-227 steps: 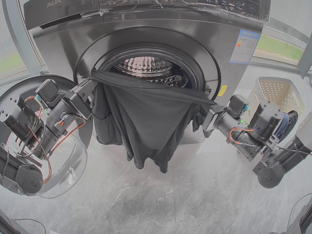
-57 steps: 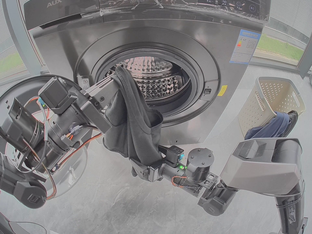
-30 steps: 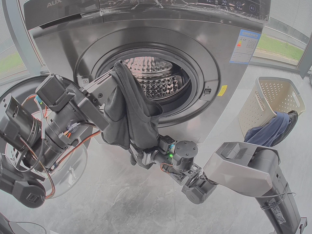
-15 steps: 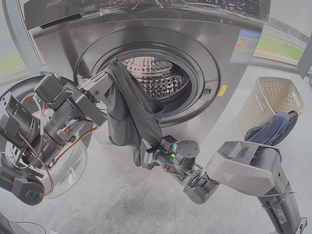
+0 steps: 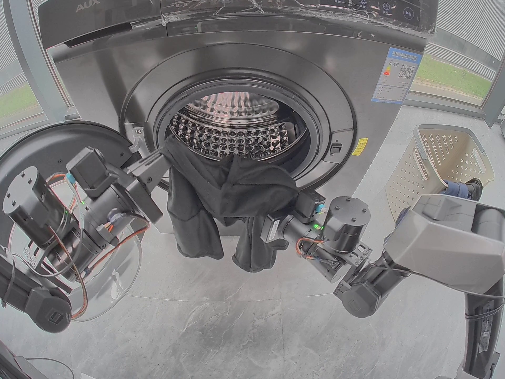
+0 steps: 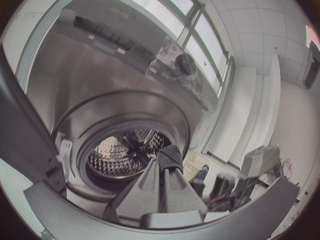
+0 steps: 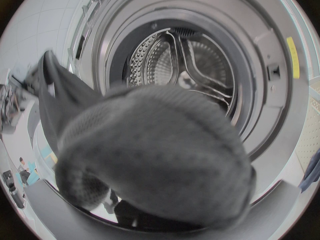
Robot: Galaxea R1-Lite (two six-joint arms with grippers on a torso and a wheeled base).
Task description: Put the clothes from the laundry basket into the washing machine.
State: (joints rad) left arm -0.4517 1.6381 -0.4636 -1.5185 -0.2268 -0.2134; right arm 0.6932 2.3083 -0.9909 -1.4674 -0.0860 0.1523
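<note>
At the lower left of the washing machine [image 5: 236,64] mouth, the left gripper [image 5: 162,157] pinches a black garment [image 5: 231,188] that sags along the mouth's lower rim over the right gripper [image 5: 274,228], grip impossible to tell, with the laundry basket [image 5: 447,146] right of the machine.

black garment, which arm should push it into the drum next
Likely right: the right hand bears the bunched black garment just below the drum mouth, facing in. The left hand pinches one end off to the side.

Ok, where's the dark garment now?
Head view, centre: the dark garment hangs before the washing machine's lower door rim, pinched by the left gripper and draped over the right gripper.
</note>
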